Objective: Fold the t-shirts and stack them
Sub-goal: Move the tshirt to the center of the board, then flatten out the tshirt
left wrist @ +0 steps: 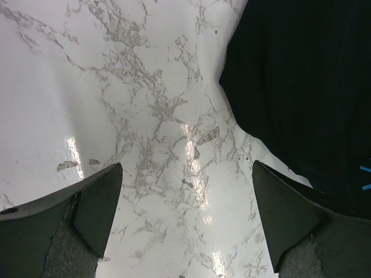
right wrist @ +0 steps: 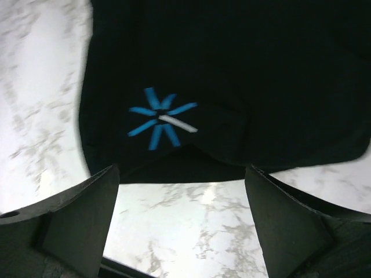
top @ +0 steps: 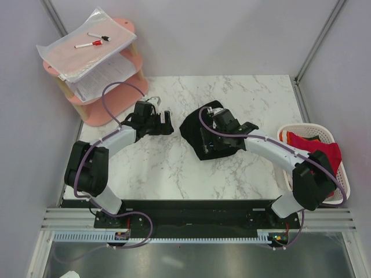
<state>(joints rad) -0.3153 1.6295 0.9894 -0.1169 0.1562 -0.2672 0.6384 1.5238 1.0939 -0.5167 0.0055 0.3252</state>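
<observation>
The left gripper (left wrist: 185,174) beside the black shirt (right wrist: 232,69) and the right gripper (right wrist: 179,176) above it are spread wide and empty; the fold could be dragged open by a catching finger.

The left arm (top: 119,139) and right arm (top: 269,147) had curved white shells, black joints and purple cables (top: 124,83); the left gripper (left wrist: 186,164) and right gripper (right wrist: 181,168) had dark wedge fingers.

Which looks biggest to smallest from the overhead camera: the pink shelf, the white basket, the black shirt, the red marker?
1. pink shelf (raised nearer the camera, which flatters it)
2. white basket
3. black shirt, close to the basket; the right arm hides part of both
4. red marker
</observation>
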